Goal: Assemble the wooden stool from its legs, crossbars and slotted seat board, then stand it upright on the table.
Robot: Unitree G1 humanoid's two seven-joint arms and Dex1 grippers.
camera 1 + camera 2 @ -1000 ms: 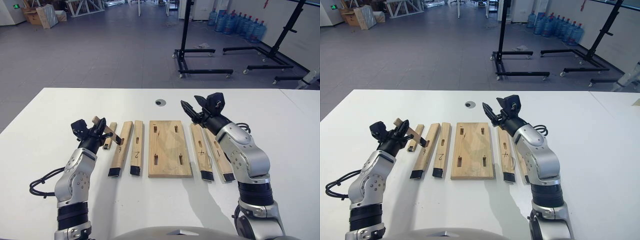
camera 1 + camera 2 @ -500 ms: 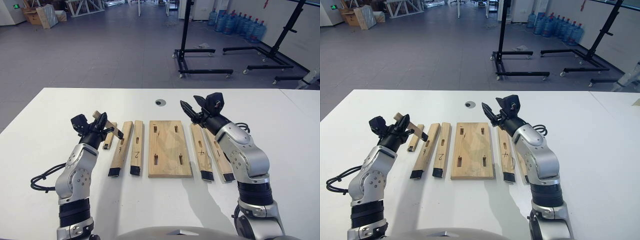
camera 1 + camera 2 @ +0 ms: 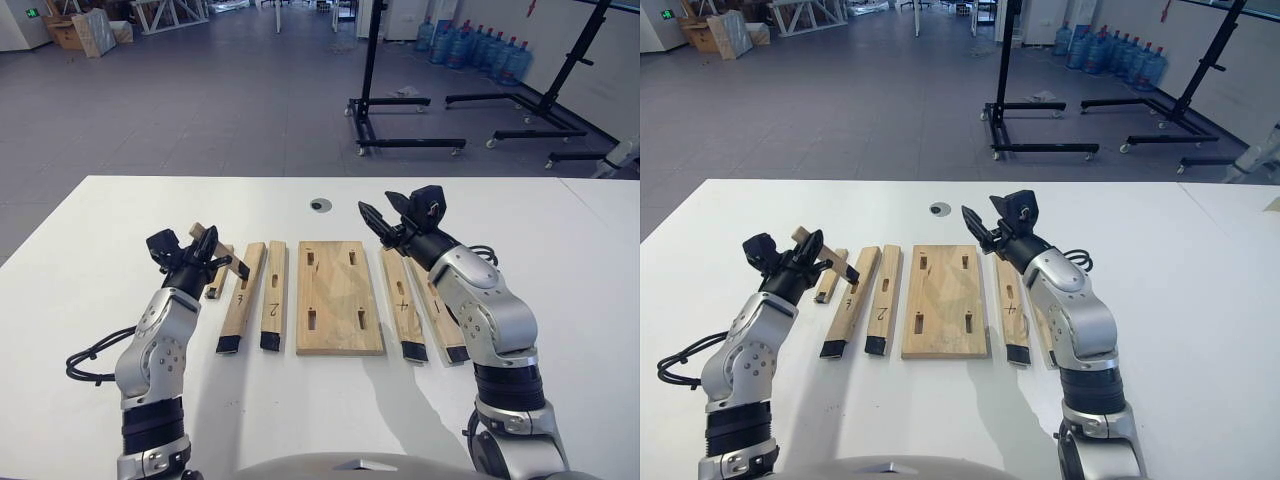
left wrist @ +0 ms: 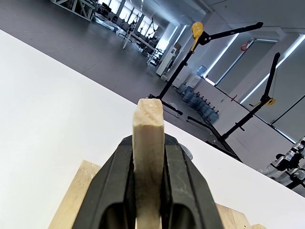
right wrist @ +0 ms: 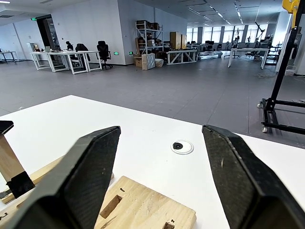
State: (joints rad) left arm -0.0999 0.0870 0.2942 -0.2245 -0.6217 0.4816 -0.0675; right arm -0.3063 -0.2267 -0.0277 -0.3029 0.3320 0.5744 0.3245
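The slotted seat board (image 3: 340,296) lies flat at the table's middle. Two legs (image 3: 241,297) (image 3: 273,294) lie left of it and two more (image 3: 402,303) (image 3: 441,314) lie to its right. A short crossbar (image 3: 217,274) rests beside the leftmost leg. My left gripper (image 3: 212,256) hangs just above that spot, shut on another short crossbar (image 4: 148,119) whose end sticks up past the fingers (image 4: 116,176). My right gripper (image 3: 385,217) hovers open over the far ends of the right legs, holding nothing; its fingers (image 5: 90,176) stand wide apart.
A round grommet hole (image 3: 321,205) sits in the white table (image 3: 560,300) beyond the board. A black cable (image 3: 88,362) loops by my left arm. Black wheeled stands (image 3: 405,120) are on the floor behind the table.
My left gripper has drifted slightly right and up with the crossbar still in it. The right arm has hardly moved.
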